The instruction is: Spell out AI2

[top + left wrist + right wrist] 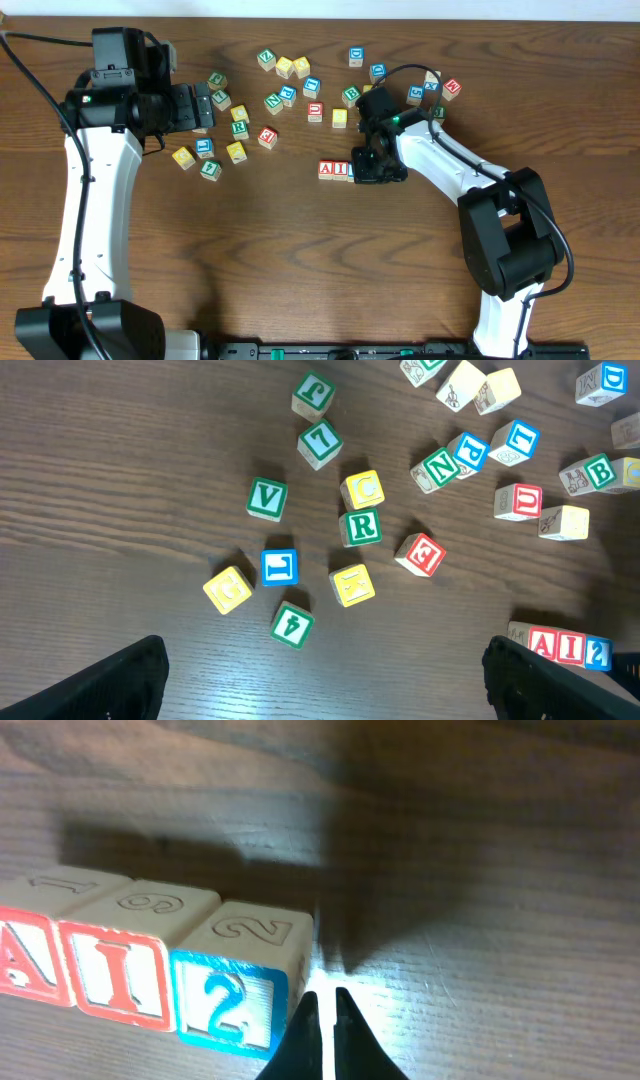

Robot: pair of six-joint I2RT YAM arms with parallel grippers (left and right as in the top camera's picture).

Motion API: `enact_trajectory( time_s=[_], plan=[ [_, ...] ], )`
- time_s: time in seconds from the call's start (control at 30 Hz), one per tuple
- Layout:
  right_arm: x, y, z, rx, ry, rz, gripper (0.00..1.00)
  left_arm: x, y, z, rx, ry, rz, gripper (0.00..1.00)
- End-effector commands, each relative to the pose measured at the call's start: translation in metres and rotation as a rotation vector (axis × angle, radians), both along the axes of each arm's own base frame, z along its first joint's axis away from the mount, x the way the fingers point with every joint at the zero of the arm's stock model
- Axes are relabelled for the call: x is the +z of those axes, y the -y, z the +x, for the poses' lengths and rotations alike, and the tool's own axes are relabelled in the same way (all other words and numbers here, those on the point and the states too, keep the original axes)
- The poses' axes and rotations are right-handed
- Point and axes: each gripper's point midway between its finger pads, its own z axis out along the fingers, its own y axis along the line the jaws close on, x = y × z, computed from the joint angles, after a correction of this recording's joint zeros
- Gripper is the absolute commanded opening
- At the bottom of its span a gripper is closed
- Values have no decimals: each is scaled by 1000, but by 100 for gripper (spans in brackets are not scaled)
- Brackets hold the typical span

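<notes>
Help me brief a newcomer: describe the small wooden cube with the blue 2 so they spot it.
On the brown table, below the scattered cubes, three cubes touch in a row. The wooden cube with the blue 2 ends it beside the right gripper; its neighbours bear red letters.

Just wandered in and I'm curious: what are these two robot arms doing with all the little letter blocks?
They are spelling AI2 with wooden cubes. The A cube, I cube and 2 cube already sit side by side in a row on the table. The right gripper, fingers closed and holding nothing, is low beside the 2 cube's free side. The left gripper hangs open above the scattered cubes, gripping none of them. The word looks finished.
</notes>
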Motion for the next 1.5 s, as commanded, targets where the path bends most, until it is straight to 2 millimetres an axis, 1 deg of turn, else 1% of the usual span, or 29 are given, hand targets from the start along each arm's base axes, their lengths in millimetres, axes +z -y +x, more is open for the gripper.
enact_trajectory(
  time_s=[0.0,0.17,0.23,0.3,0.43,0.63,0.73,0.87,1.13,1.47],
  plan=[
    [13,0,13,2,22,6,2,-1,0,-1,3,-4,1,99],
    [38,0,18,6,10,0,1,-1,-1,-1,3,-3,1,99],
    [44,-2,13,14,-8,-4,1,-1,-1,-1,3,-4,1,100],
    [44,-4,6,36,-31,0,1,-1,0,-1,2,-4,1,99],
    [36,-10,-11,72,-77,-12,1,-1,-1,-1,3,-4,1,99],
    [21,-24,-24,117,-75,-12,1,-1,-1,-1,3,-4,1,99],
    [18,-28,-25,129,-64,-11,1,-1,-1,-1,3,-4,1,99],
    [11,-28,-27,132,-59,-10,1,-1,-1,-1,3,-4,1,99],
    [-2,-21,-27,127,-39,-41,1,-1,-1,-1,3,-4,1,99],
    [-4,-21,-21,125,-13,-45,1,-1,0,-1,2,-4,1,99]
  ],
)
